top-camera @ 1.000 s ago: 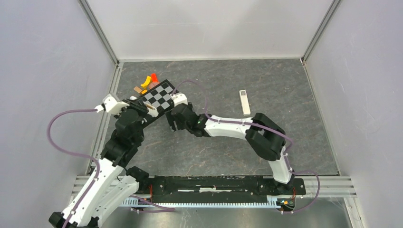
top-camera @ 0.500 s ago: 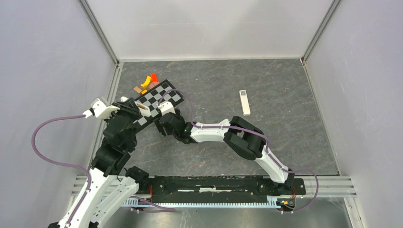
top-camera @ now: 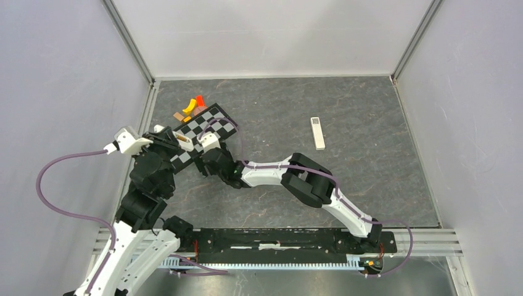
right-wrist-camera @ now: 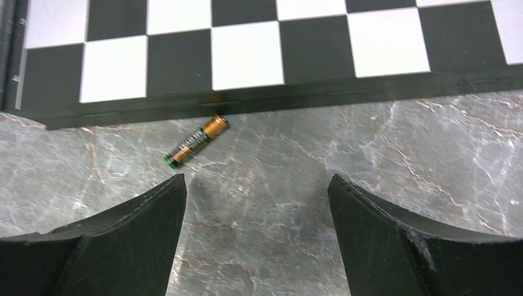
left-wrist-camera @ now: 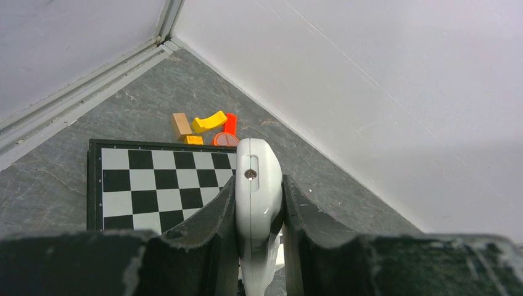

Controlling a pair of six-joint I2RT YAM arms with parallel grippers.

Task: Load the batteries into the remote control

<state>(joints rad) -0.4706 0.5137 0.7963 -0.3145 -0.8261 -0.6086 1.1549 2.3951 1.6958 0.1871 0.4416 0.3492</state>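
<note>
The battery (right-wrist-camera: 196, 141) is being hemmed on its far side by the raised black edge of the checkerboard (right-wrist-camera: 247, 55), just beside its gold end. Bare stone-patterned floor (right-wrist-camera: 277, 160) is being left open on its near side, between the wide-spread fingers (right-wrist-camera: 123, 246) of the right gripper (right-wrist-camera: 256, 185). Room above the board is being taken up by the left gripper (left-wrist-camera: 259, 185), clamped on the remote control (left-wrist-camera: 253, 160). Beyond the board, the corner (left-wrist-camera: 169, 40) is being crowded by coloured blocks (left-wrist-camera: 206, 123).

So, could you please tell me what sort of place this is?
Probably a robotics test cell: white walls in aluminium framing enclose a grey table, with a left arm and right arm mounted at its near edge and a checkerboard as prop.
</note>
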